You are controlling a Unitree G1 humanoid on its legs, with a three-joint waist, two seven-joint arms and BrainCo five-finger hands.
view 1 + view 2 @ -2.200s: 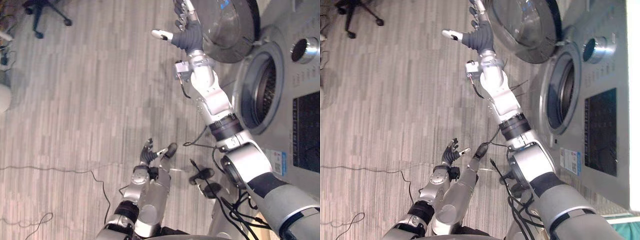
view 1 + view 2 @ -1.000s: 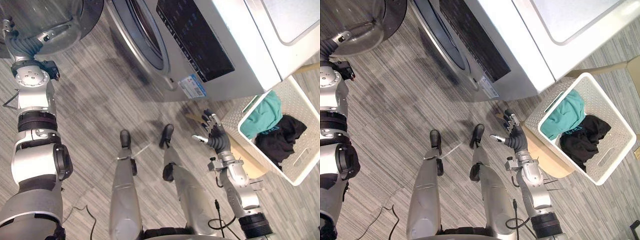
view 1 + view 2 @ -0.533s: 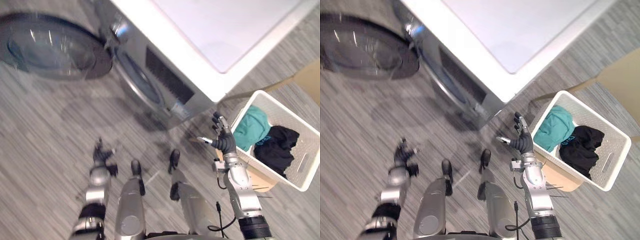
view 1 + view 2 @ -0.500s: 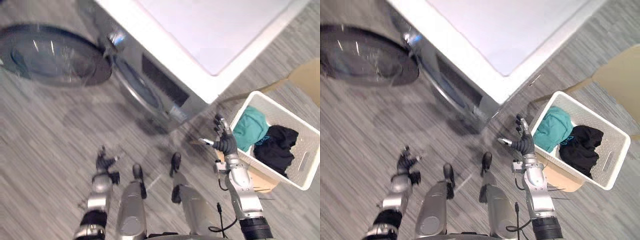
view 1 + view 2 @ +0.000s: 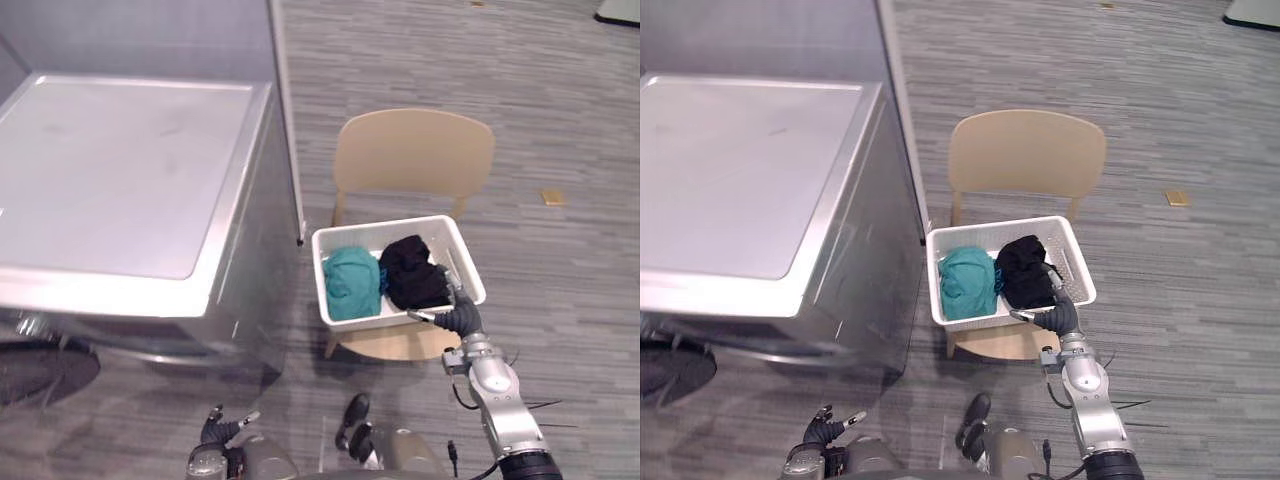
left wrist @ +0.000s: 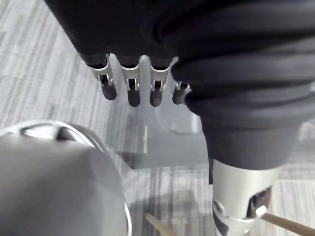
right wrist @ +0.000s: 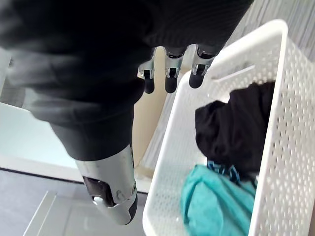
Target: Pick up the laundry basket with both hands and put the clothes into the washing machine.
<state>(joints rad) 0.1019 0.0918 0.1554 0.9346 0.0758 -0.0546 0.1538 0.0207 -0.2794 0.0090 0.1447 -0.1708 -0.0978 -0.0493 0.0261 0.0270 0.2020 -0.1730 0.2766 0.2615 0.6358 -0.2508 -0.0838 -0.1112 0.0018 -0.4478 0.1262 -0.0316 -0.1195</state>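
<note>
Laundry basket (image 5: 385,224), white and perforated, sits on the seat of a tan chair (image 5: 412,150). Inside it are a teal garment (image 5: 350,282) on the side nearer the washing machine (image 5: 110,180) and a black garment (image 5: 412,272) beside it on the far side. The machine stands just beside the basket, and nothing is loaded yet.

Right robot hand (image 5: 462,318) is at the basket's near corner, on the side away from the machine. Its fingers (image 7: 170,78) are straight and spread over the rim, with the thumb held out, and they grip nothing. Whether the tips touch the rim I cannot tell.

Left robot hand (image 5: 222,428) is low and well apart from the basket, down on the machine side. Its fingers (image 6: 129,86) are relaxed and empty.

Judged step: closing in on the basket for a two-handed lift, early in the task.

To do it well:
- Bring the left robot hand up to the rim on the machine side, opposite the right one, before any lift.
- Hook the fingers under the rolled rim or into a handle slot on each side. A pinch on the thin wall is likely to slip.
- Match the height of both grips so the basket comes off the seat level. A tilt would let the loose garments slide toward one end.
- Lift straight up off the chair before swinging toward the machine. The gap to the machine's side is narrow, so watch that corner.
</note>
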